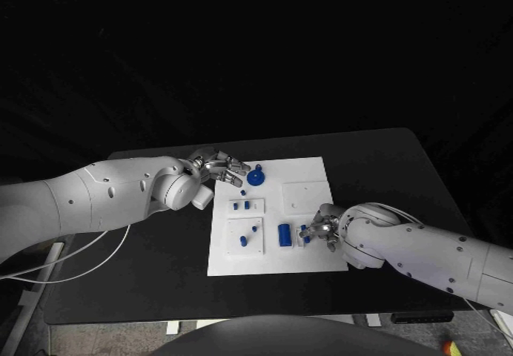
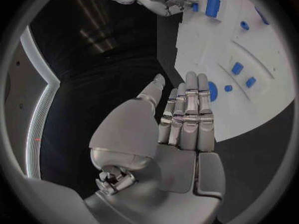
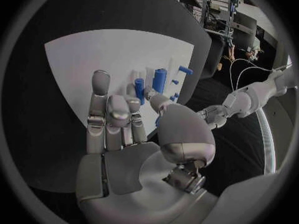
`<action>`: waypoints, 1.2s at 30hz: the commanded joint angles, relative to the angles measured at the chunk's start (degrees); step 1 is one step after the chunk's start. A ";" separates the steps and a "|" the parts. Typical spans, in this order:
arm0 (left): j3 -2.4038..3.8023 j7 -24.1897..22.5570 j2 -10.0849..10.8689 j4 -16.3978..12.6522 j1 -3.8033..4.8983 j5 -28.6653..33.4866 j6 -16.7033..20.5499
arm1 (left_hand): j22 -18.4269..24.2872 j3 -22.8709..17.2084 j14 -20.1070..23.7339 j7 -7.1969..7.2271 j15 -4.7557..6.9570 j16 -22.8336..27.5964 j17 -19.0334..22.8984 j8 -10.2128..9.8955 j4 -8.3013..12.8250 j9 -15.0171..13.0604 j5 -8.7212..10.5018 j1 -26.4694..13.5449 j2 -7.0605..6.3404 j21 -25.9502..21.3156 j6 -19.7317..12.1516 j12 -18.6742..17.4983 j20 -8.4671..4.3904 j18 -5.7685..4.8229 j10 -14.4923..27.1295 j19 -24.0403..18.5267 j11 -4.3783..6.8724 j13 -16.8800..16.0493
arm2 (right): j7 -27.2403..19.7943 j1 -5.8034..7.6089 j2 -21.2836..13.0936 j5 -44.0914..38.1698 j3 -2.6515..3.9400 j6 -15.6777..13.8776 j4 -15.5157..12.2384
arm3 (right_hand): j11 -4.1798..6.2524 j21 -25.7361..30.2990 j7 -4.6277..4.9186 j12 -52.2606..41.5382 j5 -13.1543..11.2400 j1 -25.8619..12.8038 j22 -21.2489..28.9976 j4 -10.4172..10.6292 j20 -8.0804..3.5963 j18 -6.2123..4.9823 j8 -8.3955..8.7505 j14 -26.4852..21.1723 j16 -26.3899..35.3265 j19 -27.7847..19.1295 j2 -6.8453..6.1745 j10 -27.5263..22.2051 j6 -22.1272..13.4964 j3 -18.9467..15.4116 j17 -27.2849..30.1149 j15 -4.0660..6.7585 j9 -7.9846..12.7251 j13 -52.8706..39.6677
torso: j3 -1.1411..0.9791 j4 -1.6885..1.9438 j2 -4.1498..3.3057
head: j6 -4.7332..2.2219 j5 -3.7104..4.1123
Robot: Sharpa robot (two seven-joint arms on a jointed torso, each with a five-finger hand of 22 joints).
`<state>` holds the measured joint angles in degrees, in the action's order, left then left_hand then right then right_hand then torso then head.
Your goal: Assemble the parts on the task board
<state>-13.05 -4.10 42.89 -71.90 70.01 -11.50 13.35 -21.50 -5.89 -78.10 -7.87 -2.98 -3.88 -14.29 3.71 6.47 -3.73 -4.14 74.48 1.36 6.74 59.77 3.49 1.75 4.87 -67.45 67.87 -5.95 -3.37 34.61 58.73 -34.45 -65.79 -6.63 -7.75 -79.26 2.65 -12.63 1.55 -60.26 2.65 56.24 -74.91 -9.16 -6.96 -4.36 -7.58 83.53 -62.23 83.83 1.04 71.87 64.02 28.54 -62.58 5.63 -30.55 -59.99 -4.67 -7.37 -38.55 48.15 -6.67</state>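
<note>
The flat white task board (image 1: 305, 256) lies in the middle of the black worktop (image 1: 396, 163). Small blue plastic parts sit on it. A round blue disc part (image 1: 256, 178) is near the far edge. Two little blue blocks (image 1: 244, 205) are just below it. A thin blue peg part (image 1: 246, 239) lies in a raised white tray, and a bigger blue block part (image 1: 285, 234) stands near the front.

The left robot hand (image 1: 219, 167) hangs at the board's far left corner, close to the disc. Its fingers are straight and side by side, and it holds nothing. The right robot hand (image 1: 321, 228) is at the board's right side, just beside the bigger block. Its fingers curl around a small blue piece (image 1: 306, 237) and grip it.

Most parts seem to lie loose, so much of the job looks left to do. Nothing blocks either hand.
</note>
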 commanded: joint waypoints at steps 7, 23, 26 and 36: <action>0.05 -0.45 -0.03 -0.21 0.03 0.11 -1.03 | 0.27 0.02 0.43 0.07 0.08 0.25 -0.07 0.01 -0.22 -0.02 -0.13 -0.62 0.15 0.25 -0.44 -0.14 0.16 -1.12 0.46 -0.39 0.06 0.00 | 0.22 -0.26 1.09 -0.41 -0.05 2.25 0.83 | 0.20 0.28 0.02 0.31 0.39 -0.49 0.01 -0.10 -0.27 1.00 0.40 -0.08 0.31 0.27 0.43 -0.33 0.30 -0.54 0.12 0.46 0.07 0.11 | 0.02 -0.02 0.02 | 0.41 -0.45; 0.05 -0.33 -0.03 -0.13 0.04 0.11 -1.15 | 0.44 0.09 0.46 0.05 0.07 0.25 -0.07 0.01 -0.30 -0.02 -0.11 -0.66 0.14 0.31 -0.48 -0.14 0.18 -1.13 0.48 -0.41 0.05 0.00 | -0.03 -0.49 1.38 0.00 -0.28 3.27 0.50 | 0.18 0.29 0.05 0.23 0.41 -0.71 0.11 -0.16 -0.26 1.02 0.45 -0.09 0.34 0.27 0.65 -0.36 0.29 -0.77 0.21 0.44 0.19 0.11 | 0.00 -0.10 0.08 | 0.72 -0.84; 0.05 -0.32 -0.04 -0.14 0.04 0.11 -1.17 | 0.44 0.09 0.46 0.05 0.07 0.25 -0.07 0.01 -0.30 -0.02 -0.11 -0.66 0.14 0.31 -0.48 -0.14 0.18 -1.13 0.48 -0.41 0.05 0.00 | -0.07 -0.58 1.49 0.11 -0.33 3.29 0.59 | 0.18 0.29 0.05 0.23 0.41 -0.71 0.11 -0.16 -0.26 1.02 0.45 -0.09 0.34 0.27 0.65 -0.36 0.29 -0.77 0.21 0.44 0.19 0.11 | -0.01 -0.11 0.07 | 0.74 -0.86; 0.05 -0.26 -0.02 -0.12 0.04 0.11 -1.12 | 0.44 0.09 0.46 0.05 0.07 0.25 -0.07 0.01 -0.30 -0.02 -0.11 -0.66 0.14 0.31 -0.48 -0.14 0.18 -1.13 0.48 -0.41 0.05 0.00 | -0.94 -0.80 1.97 0.19 -0.39 0.86 1.77 | -0.65 0.62 1.30 1.97 0.09 -4.67 0.45 3.27 -0.06 0.92 2.07 -0.42 1.23 0.04 -2.80 -2.01 -1.22 -7.48 0.95 -0.01 1.87 1.62 | -0.03 -0.14 0.05 | 0.78 -0.85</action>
<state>-13.05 -4.04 42.93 -71.90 70.01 -11.50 13.02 -21.12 -5.89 -78.10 -7.87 -2.98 -3.88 -14.27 3.71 6.47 -3.73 -4.14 74.29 1.55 6.74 59.77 3.49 1.95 4.87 -67.45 67.66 -5.95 -3.37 34.59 58.04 -32.64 -65.65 -6.96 -6.12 -77.58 1.93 -12.15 2.51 -58.41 3.12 52.00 -74.45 -5.85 -6.96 -4.36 -5.85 83.38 -61.07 83.83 -1.55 70.09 63.05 21.00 -61.66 5.48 -29.12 -58.46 -4.70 -7.49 -38.47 48.89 -7.55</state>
